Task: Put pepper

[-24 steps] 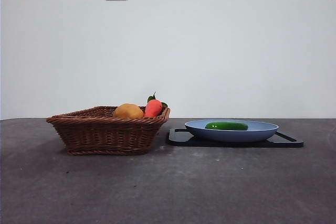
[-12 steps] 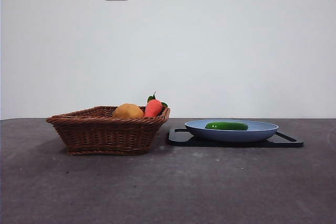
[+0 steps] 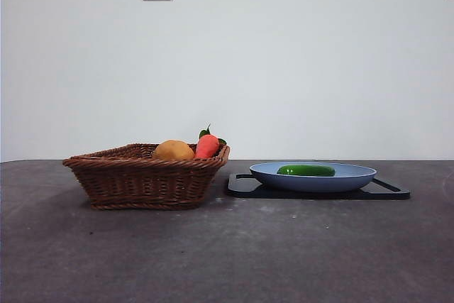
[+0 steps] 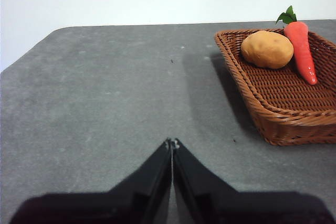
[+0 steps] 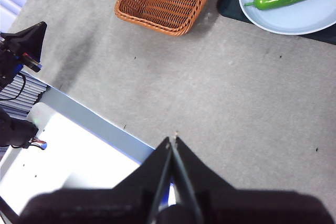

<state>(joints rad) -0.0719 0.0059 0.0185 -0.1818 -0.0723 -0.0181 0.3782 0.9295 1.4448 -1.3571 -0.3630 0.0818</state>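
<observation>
A: Nothing is moving across the three front pictures; basket, plate and pepper are all sitting exactly where they sat a second ago.

B: Where is the pepper point(image 3: 306, 170) lying?

A: On the blue plate point(image 3: 358, 175), which is resting on a black tray point(image 3: 245, 186). From the wicker basket point(image 3: 145, 182), that plate is lying at about 3 o'clock, just beside it. Basket is holding a yellow-orange potato point(image 3: 173, 150) and a red-orange vegetable point(image 3: 207, 145).

B: Arms?

A: Right waiting, left lowering, both out of the front view. Left gripper point(image 4: 171, 142) is hanging over bare table point(image 4: 105, 98) near the basket, jaws pressed together, gripping nothing. Right gripper point(image 5: 172, 139) likewise clenched and empty, high up, well apart from the pepper.

B: Step in hand?

A: I'm judging the pepper is already placed and the left arm is going back to rest. Next move is calling for no grasp, just both arms staying clear of the pepper.
</observation>
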